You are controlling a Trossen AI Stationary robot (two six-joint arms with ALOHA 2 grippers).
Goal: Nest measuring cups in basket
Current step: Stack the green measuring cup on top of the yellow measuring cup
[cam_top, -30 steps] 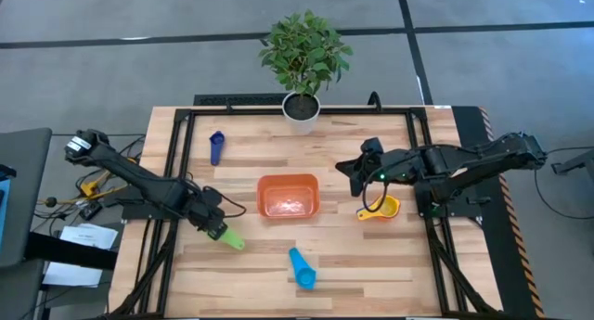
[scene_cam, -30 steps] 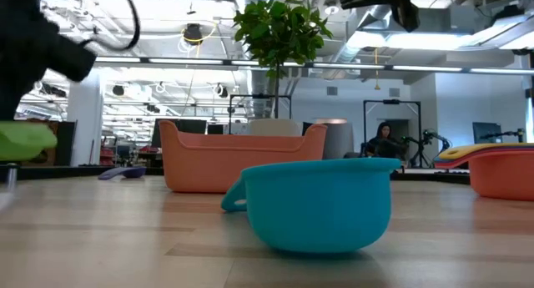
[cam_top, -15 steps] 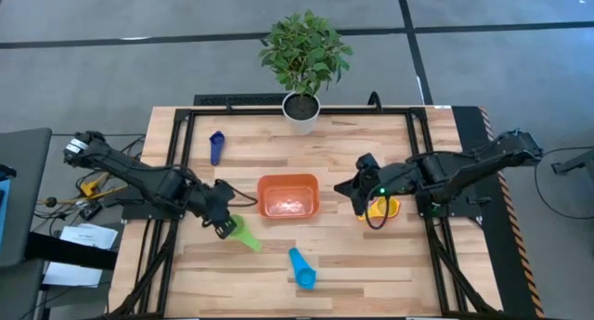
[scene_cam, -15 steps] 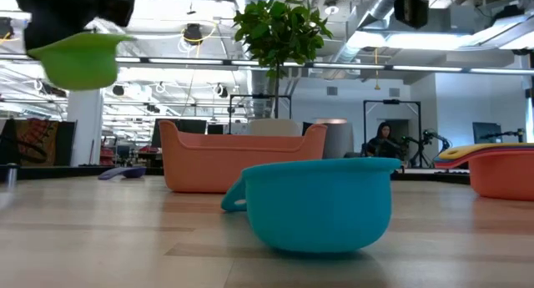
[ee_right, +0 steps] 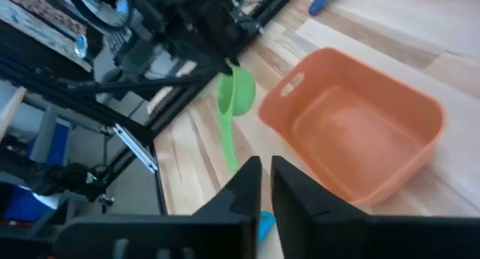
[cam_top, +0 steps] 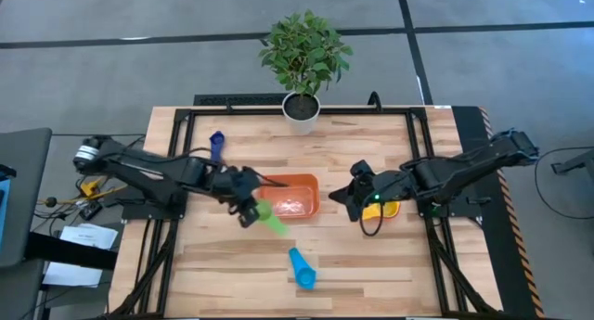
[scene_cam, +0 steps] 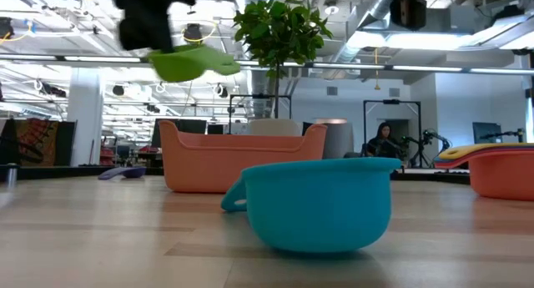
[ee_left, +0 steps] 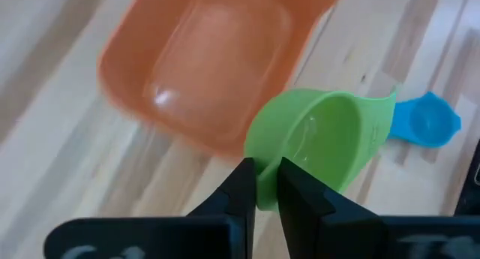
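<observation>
My left gripper [ee_left: 264, 185] is shut on the green measuring cup [cam_top: 272, 218], which hangs in the air by the near left corner of the orange basket [cam_top: 290, 196]. My right gripper [ee_right: 264, 180] is shut and holds nothing; it hovers at the basket's right side [cam_top: 345, 195]. The yellow cup [cam_top: 387, 209] sits stacked on an orange-red cup [scene_cam: 505, 175] under the right arm. A blue cup [cam_top: 302, 267] lies on the near part of the table. The dark blue cup [cam_top: 216, 146] lies far left. The basket [ee_left: 202, 64] holds no cup. My left gripper pinches the green cup's bowl wall [ee_left: 267, 199] between its two fingers, on the side away from the handle [ee_left: 381, 112]. One finger [ee_left: 296, 195] seems to be inside the bowl and the other outside. The cup [scene_cam: 188, 63] is lifted clear of the table, its handle pointing away from the gripper.
A white pot with a green plant [cam_top: 302, 109] stands at the far edge behind the basket. Black frame rails run along the table's left and right sides. Bare wood lies between the basket and the blue cup [scene_cam: 321, 200].
My left gripper has risen from the near left part of the table and moved right and farther, toward the basket, carrying the green cup up with it. My right gripper has shifted a little left and nearer, toward the basket's right side.
</observation>
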